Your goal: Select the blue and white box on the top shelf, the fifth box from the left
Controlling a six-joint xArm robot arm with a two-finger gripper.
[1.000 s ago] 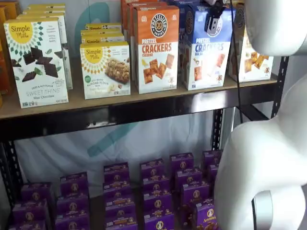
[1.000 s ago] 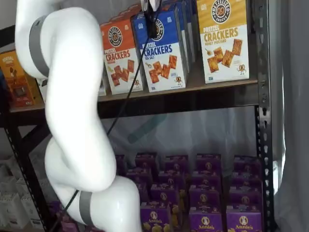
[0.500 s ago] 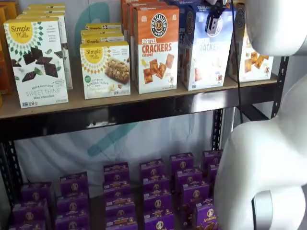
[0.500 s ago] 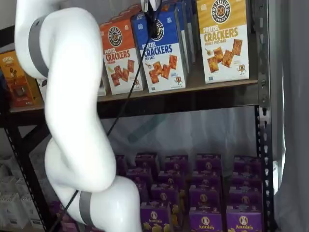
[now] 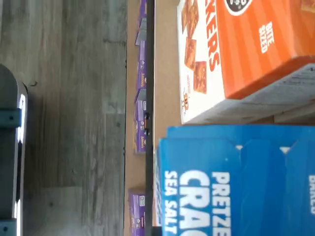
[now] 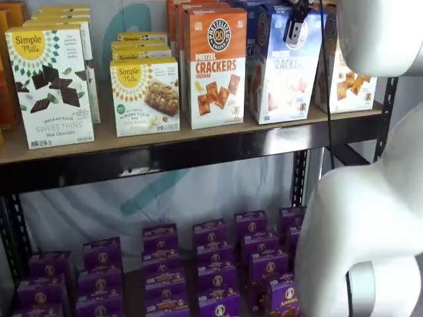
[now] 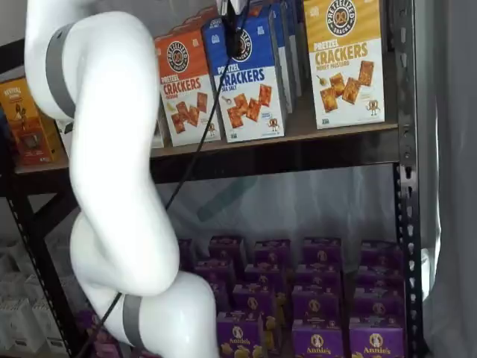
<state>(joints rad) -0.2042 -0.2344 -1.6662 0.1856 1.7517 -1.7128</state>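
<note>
The end effector [image 6: 294, 28] hangs from the top edge in both shelf views, its black fingers [image 7: 233, 41] lying over the upper front of the blue box [image 6: 285, 66]; whether they are parted or pinching the carton cannot be told. The blue box stands on the top shelf [image 6: 198, 135], leaning back a little, between the orange box [image 6: 215, 66] and a yellow-topped box [image 7: 344, 61]. The wrist view shows its blue top flap [image 5: 236, 182] close up beside the orange box [image 5: 246, 54]. The shelf is a tan board on a black rail [image 7: 298, 153] with black uprights [image 7: 405, 194]. Behind hangs a pale sheet [image 6: 198, 188]. Purple boxes [image 6: 211, 264] fill the lower level, and grey wood-grain floor [image 5: 64, 108] lies beneath.
</note>
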